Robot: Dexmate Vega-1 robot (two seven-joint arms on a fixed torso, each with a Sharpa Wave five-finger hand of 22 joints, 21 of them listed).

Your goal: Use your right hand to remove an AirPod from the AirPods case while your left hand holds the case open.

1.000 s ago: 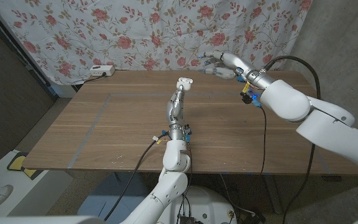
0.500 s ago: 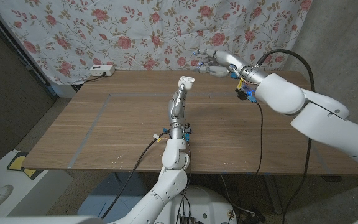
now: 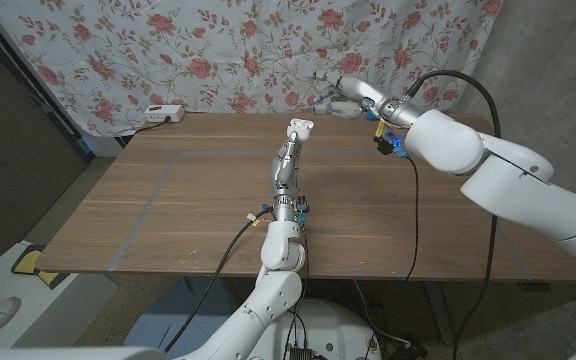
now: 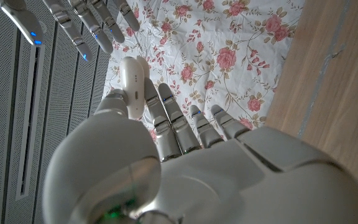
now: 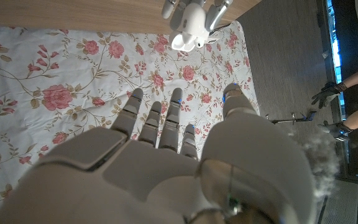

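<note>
The small white glossy AirPods case (image 3: 301,128) is raised above the wooden table (image 3: 168,200), pinched at the fingertips of the left hand (image 3: 288,160), over the table's far middle. The right hand (image 3: 343,95) hovers close to the case, beyond the table's far edge, fingers spread and holding nothing. Behind the case hangs a rose-patterned white cloth (image 3: 218,50). A white power strip (image 3: 162,113) lies at the table's far corner, well away from the case. Nothing stands between hand and case.
</note>
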